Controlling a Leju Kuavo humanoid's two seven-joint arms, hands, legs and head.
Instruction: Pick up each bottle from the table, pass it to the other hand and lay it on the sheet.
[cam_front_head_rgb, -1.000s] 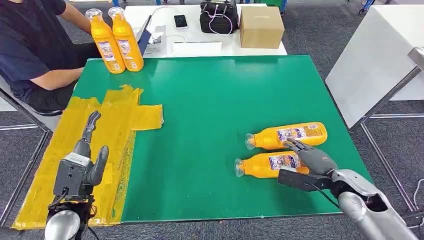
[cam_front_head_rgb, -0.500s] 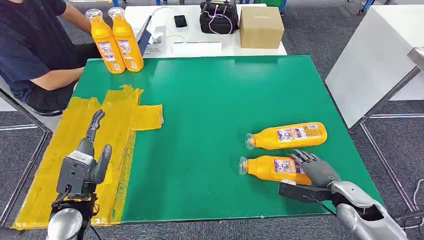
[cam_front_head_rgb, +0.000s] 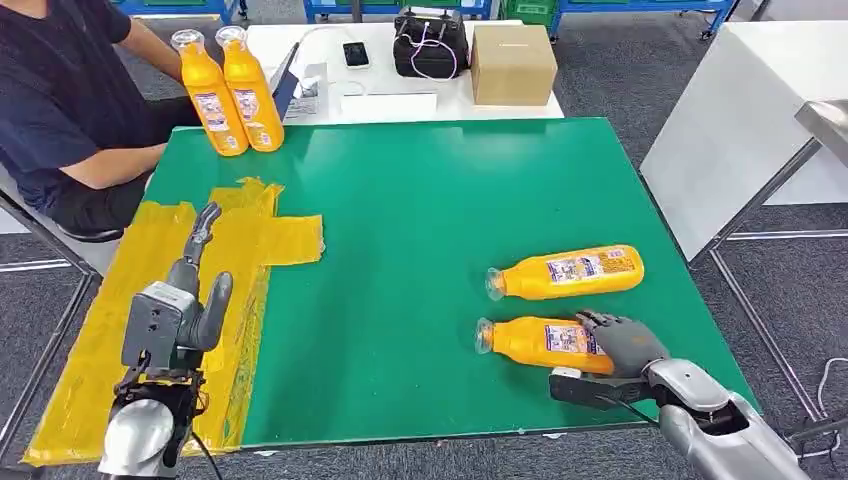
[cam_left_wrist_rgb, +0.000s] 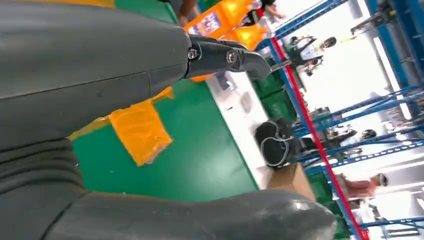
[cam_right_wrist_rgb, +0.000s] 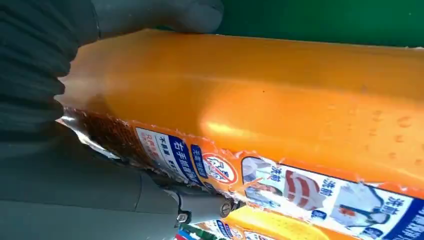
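Two orange bottles lie on their sides on the green table at the right. My right hand wraps the base end of the nearer bottle, which rests on the table. Close up, that bottle sits between my thumb and fingers. The farther bottle lies free just beyond. My left hand hovers open over the yellow sheet at the left, fingers stretched out and empty.
Two more orange bottles stand upright at the far left corner, beside a seated person. Behind the green table a white table carries a cardboard box, a black bag and a phone. Another white table stands right.
My right hand has come down onto the nearer bottle's base and closed around it; that bottle shifted slightly. The left hand has risen a little. The camera tilted slightly.
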